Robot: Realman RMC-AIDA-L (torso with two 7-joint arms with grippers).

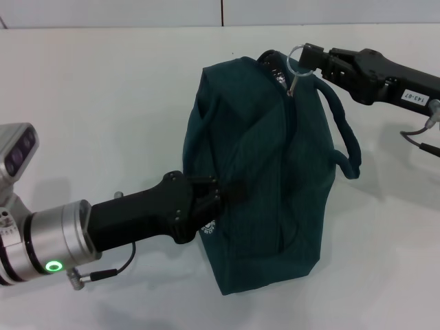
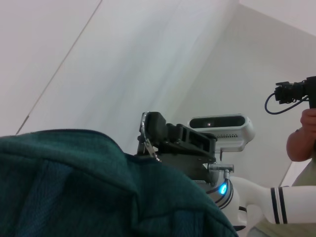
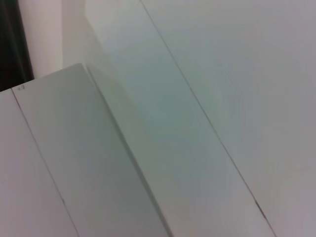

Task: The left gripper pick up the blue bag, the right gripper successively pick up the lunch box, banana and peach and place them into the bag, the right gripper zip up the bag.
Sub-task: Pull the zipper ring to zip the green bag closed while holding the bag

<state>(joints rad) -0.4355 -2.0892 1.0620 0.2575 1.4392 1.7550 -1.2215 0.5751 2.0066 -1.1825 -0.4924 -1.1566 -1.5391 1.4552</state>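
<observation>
The blue bag (image 1: pixel 268 172) lies across the middle of the white table, its zip line running along the top. My left gripper (image 1: pixel 223 194) is shut on the fabric of the bag's near side, by the small white logo (image 1: pixel 208 227). At the bag's far end my right gripper (image 1: pixel 311 59) is shut on the ring zip pull (image 1: pixel 295 58). In the left wrist view the bag (image 2: pixel 74 187) fills the lower part, with the right gripper (image 2: pixel 148 133) beyond it. The lunch box, banana and peach are out of view.
One padded handle (image 1: pixel 347 141) hangs off the bag's right side. White table (image 1: pixel 103 103) surrounds the bag. A person's arm (image 2: pixel 301 138) and the robot's right wrist camera (image 2: pixel 217 128) show in the left wrist view. The right wrist view shows only pale wall panels (image 3: pixel 173 123).
</observation>
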